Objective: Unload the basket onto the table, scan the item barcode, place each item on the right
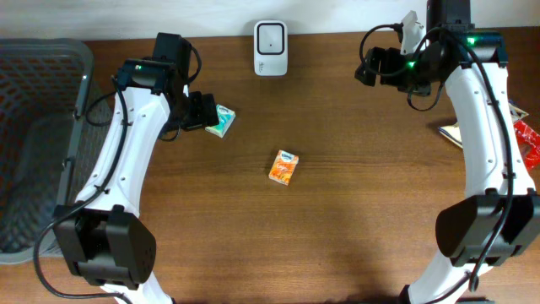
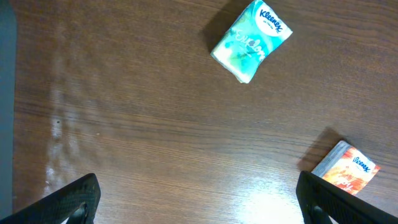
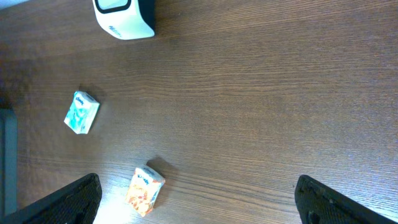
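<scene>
With L and R jaws both wide open and empty, approach w/ nearer L arm: green tissue pack (image 2: pixel 249 40) on worktop (image 1: pixel 354 219) just ahead of L jaws, long axis diagonal.

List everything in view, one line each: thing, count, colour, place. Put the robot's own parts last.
white box-shaped plastic scanner: one, white, far edge, centre
teal soft tissue pack: one, teal, left of centre
orange soft tissue pack: one, orange, table centre
grey mesh basket: one, grey, left of table
red packet: one, red, right edge, partly cut off
brown wooden table: one, brown, under everything
left arm: one, white and black, left side; left fingers open, empty
right arm: one, white and black, right side; right fingers open, empty
</scene>
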Action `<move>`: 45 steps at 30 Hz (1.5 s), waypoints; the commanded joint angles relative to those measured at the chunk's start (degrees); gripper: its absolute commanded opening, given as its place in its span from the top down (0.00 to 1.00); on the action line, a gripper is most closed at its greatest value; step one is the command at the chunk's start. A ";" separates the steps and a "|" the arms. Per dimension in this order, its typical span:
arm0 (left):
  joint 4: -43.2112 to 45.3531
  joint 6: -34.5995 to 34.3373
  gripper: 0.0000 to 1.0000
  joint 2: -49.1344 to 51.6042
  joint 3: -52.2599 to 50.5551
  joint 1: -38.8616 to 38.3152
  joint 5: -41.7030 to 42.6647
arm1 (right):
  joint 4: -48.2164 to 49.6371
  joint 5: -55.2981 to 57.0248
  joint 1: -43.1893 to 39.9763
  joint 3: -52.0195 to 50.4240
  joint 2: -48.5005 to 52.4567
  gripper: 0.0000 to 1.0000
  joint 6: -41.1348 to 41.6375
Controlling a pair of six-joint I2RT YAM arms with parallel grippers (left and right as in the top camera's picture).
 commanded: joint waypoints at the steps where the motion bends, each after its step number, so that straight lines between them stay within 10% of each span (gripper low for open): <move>1: -0.22 0.70 0.01 -0.76 0.66 -0.02 0.76 | -0.02 0.35 0.24 -0.11 -0.02 0.01 -0.17; 45: -0.22 0.70 0.01 -0.76 0.66 0.00 0.61 | -3.23 -11.67 5.95 -4.85 0.20 0.01 1.36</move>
